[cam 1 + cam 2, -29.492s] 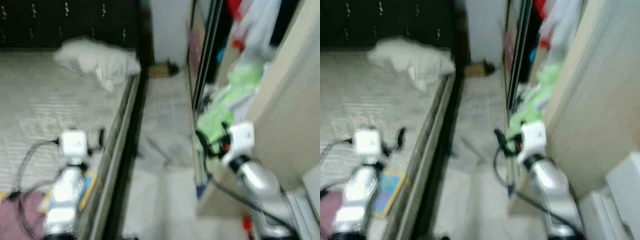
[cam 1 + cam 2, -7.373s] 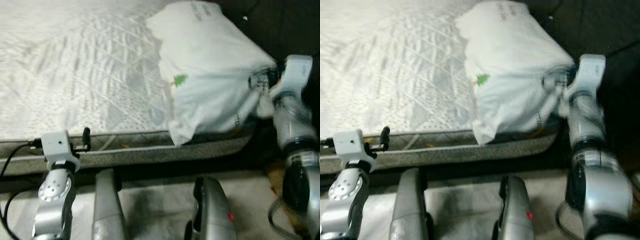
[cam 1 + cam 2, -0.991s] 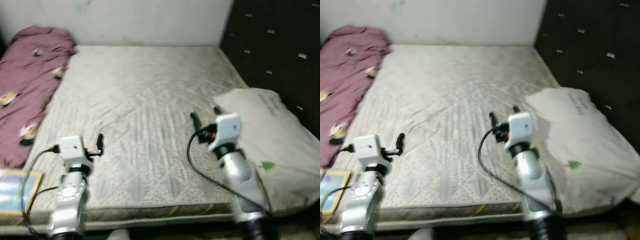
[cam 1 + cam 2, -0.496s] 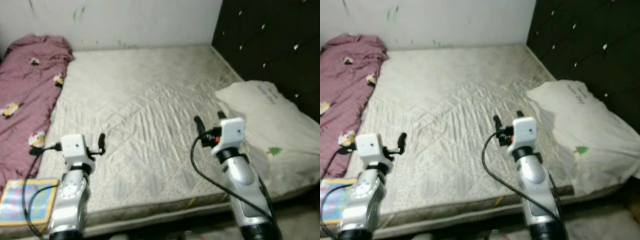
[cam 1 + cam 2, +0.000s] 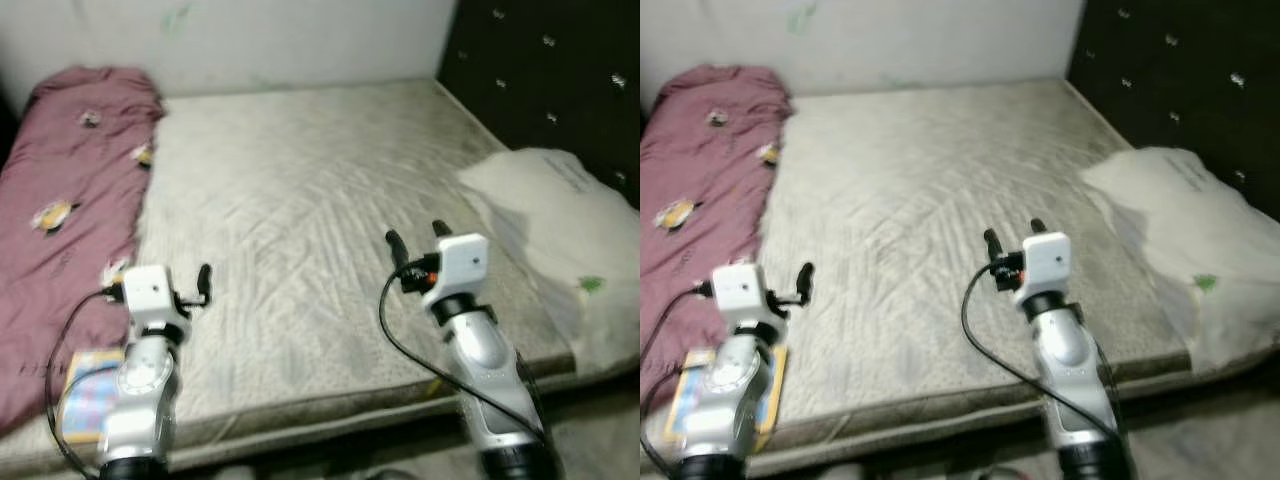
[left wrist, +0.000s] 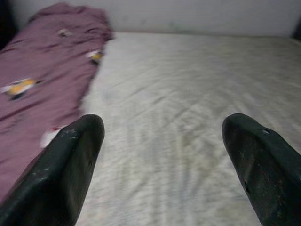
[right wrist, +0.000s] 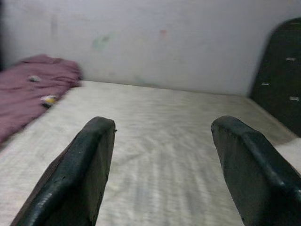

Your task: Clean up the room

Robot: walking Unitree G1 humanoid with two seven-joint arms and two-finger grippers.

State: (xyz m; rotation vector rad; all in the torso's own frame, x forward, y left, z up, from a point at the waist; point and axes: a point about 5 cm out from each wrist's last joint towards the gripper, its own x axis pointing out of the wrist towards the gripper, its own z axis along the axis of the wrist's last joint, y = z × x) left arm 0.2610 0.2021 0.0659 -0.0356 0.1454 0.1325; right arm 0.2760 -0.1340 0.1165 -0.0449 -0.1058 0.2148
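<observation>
Two things sit on the bare quilted mattress (image 5: 300, 220): a rumpled maroon blanket (image 5: 70, 200) with small yellow cartoon prints runs along its left side up to the white wall (image 5: 250, 40), and a white pillow (image 5: 560, 240) with a little green mark slumps at the right edge by the dark tufted headboard (image 5: 560, 70). One colourful book (image 5: 85, 405) lies flat at the near left corner, just beside the blanket and partly behind the left arm. Both arms hover over the near edge, left gripper (image 6: 162, 160) and right gripper (image 7: 162, 165) each spread wide and holding nothing.
</observation>
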